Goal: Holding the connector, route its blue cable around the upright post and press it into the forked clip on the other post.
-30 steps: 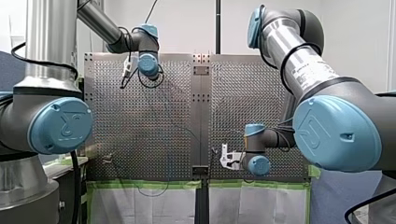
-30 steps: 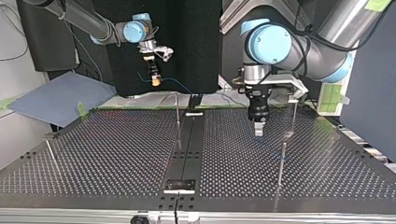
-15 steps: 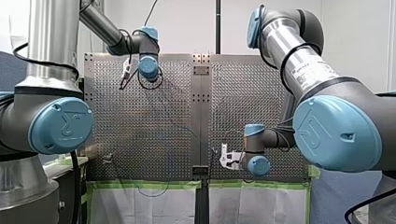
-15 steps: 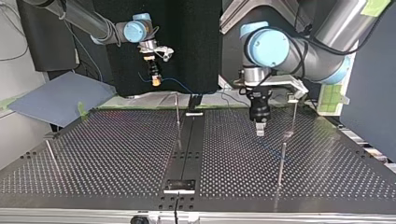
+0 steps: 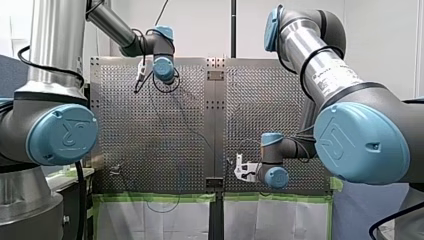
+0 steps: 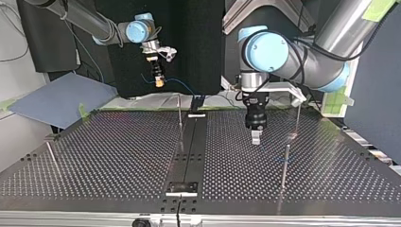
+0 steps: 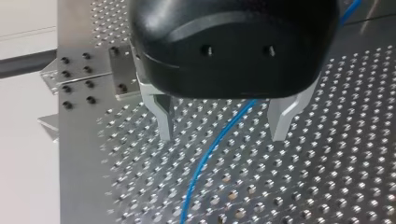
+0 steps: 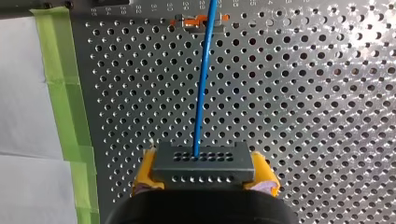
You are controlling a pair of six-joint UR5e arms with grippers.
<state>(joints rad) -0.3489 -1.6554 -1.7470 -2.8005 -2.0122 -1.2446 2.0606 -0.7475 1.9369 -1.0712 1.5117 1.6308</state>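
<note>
My right gripper [image 8: 205, 179] has its yellow pads shut on a dark grey connector [image 8: 203, 163]. The blue cable [image 8: 201, 93] runs straight ahead from the connector to a small orange-marked clip [image 8: 201, 19] on the perforated plate. In the top view my right gripper [image 6: 159, 81] hangs above the table's far edge with the cable [image 6: 182, 85] trailing from it. My left gripper [image 7: 222, 133] hovers low over the plate, its metal fingers [image 7: 163, 119] open. The blue cable [image 7: 210, 154] lies on the plate under the gap between them. In the top view my left gripper [image 6: 256, 137] is beside thin posts [image 6: 285, 165].
More thin upright posts stand on the perforated table [image 6: 118, 156]: one near the middle seam [image 6: 179, 116], one at the top view's right [image 6: 297, 118], one leaning at its left [image 6: 52, 158]. Green tape [image 8: 65, 93] edges the plate. A blue-grey sheet [image 6: 56, 99] lies beyond the table.
My left gripper has shifted toward the top view's left, closer to the middle seam, still open. My right gripper has stayed almost still with the connector.
</note>
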